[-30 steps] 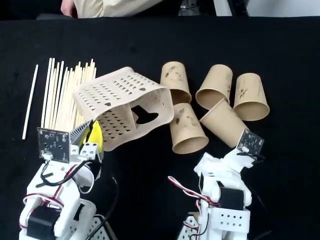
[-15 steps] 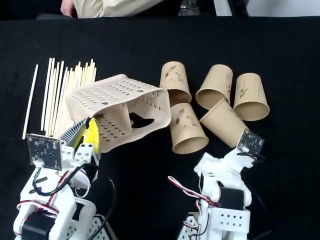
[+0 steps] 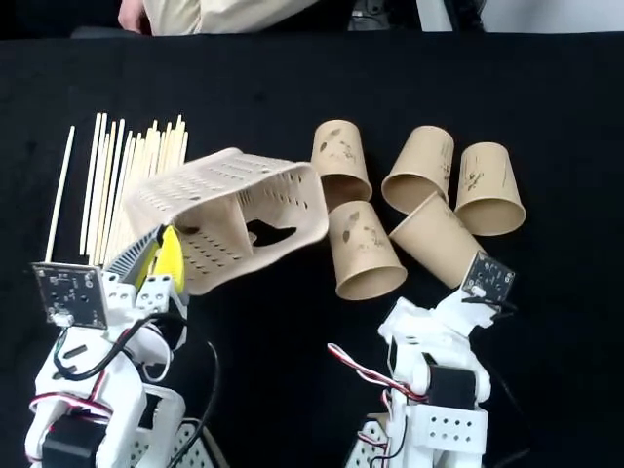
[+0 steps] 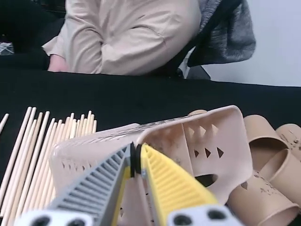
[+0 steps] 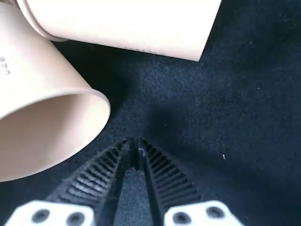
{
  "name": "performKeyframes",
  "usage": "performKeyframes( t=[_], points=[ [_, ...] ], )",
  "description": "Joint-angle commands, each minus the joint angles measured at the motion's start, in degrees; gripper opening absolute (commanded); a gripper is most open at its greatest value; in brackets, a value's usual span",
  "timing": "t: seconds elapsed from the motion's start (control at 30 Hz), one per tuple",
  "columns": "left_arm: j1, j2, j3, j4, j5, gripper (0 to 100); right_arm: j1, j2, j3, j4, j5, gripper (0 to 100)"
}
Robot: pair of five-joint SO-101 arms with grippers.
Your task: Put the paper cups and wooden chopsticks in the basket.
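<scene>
A beige perforated basket (image 3: 229, 210) is tipped on its side at centre left, one edge lifted. My left gripper (image 3: 161, 255) is shut on the basket's (image 4: 216, 141) rim, the yellow and grey jaws of my left gripper (image 4: 135, 151) pinching the wall. Wooden chopsticks (image 3: 122, 185) lie in a row behind the basket's left end, with the same chopsticks (image 4: 28, 150) beside the jaws. Several paper cups (image 3: 363, 249) lie on their sides to the right. My right gripper (image 5: 137, 143) is shut on nothing, low over the cloth beside a cup's (image 5: 42, 127) open mouth.
One stray chopstick (image 3: 60, 195) lies apart at the far left. Black cloth (image 3: 292, 88) covers the table, with open room behind the cups and in front between the two arm bases. Another cup (image 5: 122, 23) lies just beyond the right jaws.
The left arm has drawn back and to the left with the basket in its grip. The basket has slid left, away from the nearest cup, and tilted further. The right arm has stayed still.
</scene>
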Motion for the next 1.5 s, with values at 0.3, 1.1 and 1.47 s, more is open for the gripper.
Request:
performKeyframes(
  t=[0.3,1.1,1.47],
  points=[
    [-1.5,21.8,-18.2,-1.9,0.4,3,0.4,-3.5,-0.4,0.4,-0.4,1.2],
    [-10.0,44.1,-26.6,-1.3,4.6,3,-1.0,-3.5,-0.4,0.4,-0.4,1.3],
    [-10.9,46.0,-28.7,4.0,4.9,19,-1.1,-3.5,-0.4,0.4,-0.4,1.3]
  ],
)
